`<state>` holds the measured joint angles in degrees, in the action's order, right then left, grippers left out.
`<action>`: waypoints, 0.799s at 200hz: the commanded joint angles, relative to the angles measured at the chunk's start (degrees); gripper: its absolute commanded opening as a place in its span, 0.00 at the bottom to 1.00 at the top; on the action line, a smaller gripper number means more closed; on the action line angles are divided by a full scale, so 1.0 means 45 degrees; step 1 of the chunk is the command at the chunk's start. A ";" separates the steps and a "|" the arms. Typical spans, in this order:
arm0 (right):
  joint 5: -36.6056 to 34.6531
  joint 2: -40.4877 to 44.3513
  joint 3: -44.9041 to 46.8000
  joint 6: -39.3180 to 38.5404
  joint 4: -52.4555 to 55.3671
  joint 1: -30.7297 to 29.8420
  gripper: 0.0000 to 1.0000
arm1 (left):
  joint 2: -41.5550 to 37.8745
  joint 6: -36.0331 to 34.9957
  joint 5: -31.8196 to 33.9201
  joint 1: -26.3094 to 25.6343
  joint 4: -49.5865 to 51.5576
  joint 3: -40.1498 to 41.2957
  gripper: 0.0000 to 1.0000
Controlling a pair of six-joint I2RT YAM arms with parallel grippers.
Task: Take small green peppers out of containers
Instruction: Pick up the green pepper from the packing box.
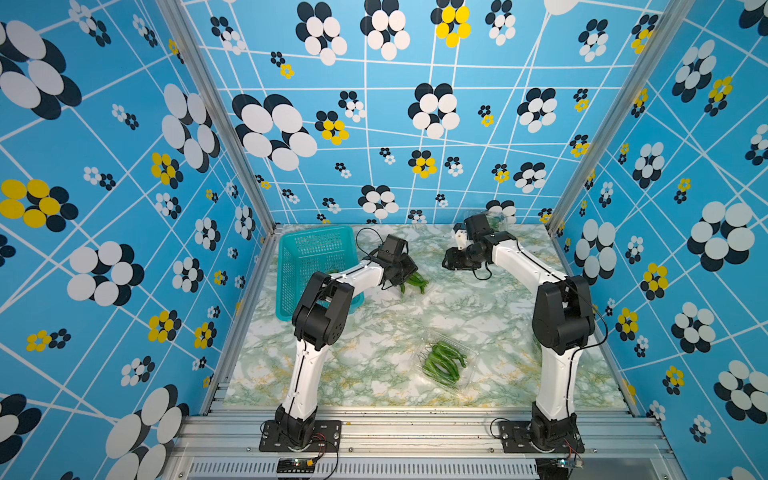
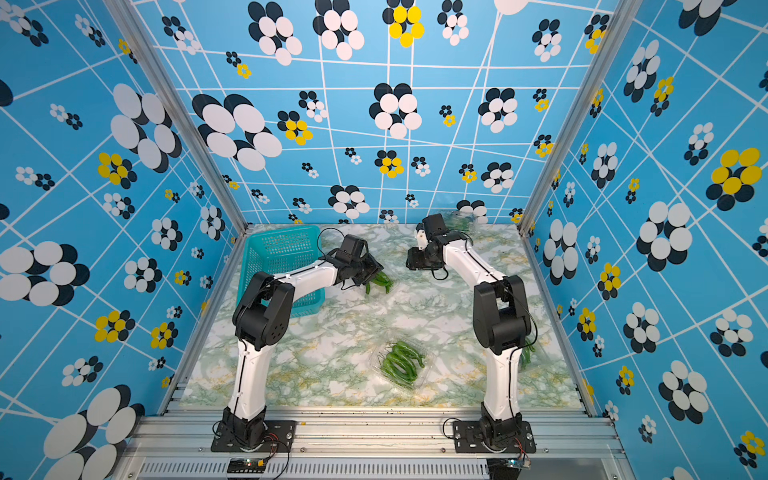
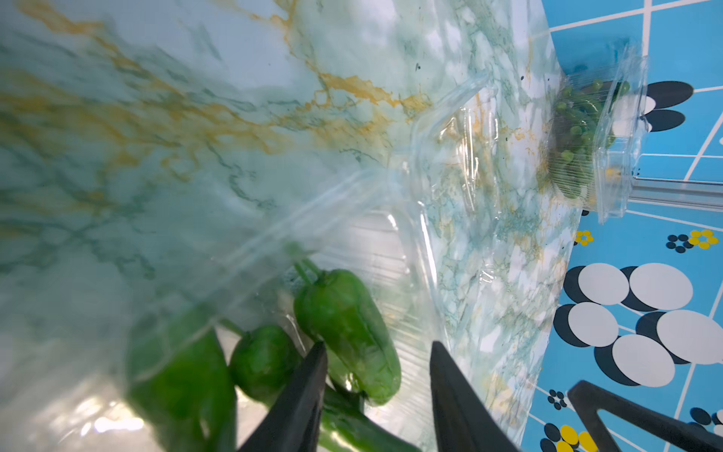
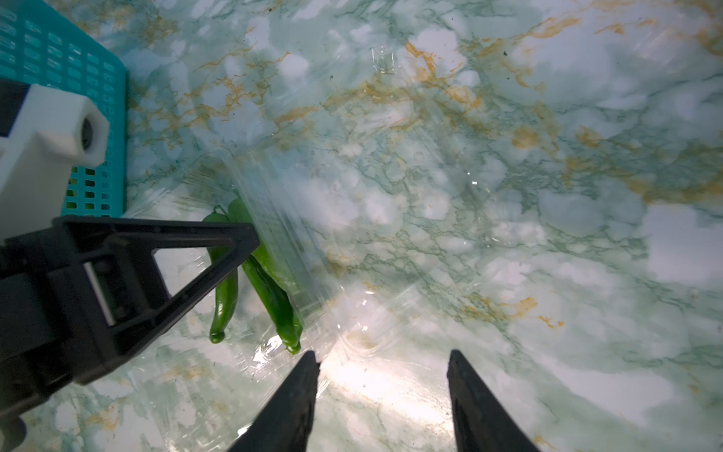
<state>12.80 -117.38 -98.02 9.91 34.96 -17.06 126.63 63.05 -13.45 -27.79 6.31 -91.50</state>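
Teal basket (image 1: 299,266) at left of table (image 1: 374,324), likely drop spot. Left hand (image 3: 377,352) spread astride peppers (image 3: 348,332) inside opened clear box (image 3: 430,219), poised to pinch. Right hand (image 4: 381,360) spread over box plastic, hovering. Full box (image 1: 446,363) nearer front, waiting.

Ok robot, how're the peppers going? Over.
Left gripper open at green peppers in clear clamshell. Right gripper open nearby. Plastic flap partly covering peppers.
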 commanded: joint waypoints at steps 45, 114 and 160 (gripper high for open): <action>0.0285 -0.0182 0.0009 0.0022 -0.0054 -0.0123 0.55 | 0.0386 -0.0105 0.0126 -0.0016 0.0016 -0.0517 0.40; 0.0184 -0.0118 -0.0052 0.0026 0.0025 -0.0124 0.54 | 0.0890 -0.0338 0.0210 -0.0013 0.0409 -0.0994 0.38; 0.0121 -0.0101 -0.0101 0.0063 0.0052 -0.0131 0.54 | 0.1338 -0.0319 -0.0104 -0.0004 0.0374 -0.1403 0.32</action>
<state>12.99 -117.40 -98.02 9.91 34.89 -17.23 130.37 62.54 -13.50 -27.79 6.48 -95.57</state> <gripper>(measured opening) 0.543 0.339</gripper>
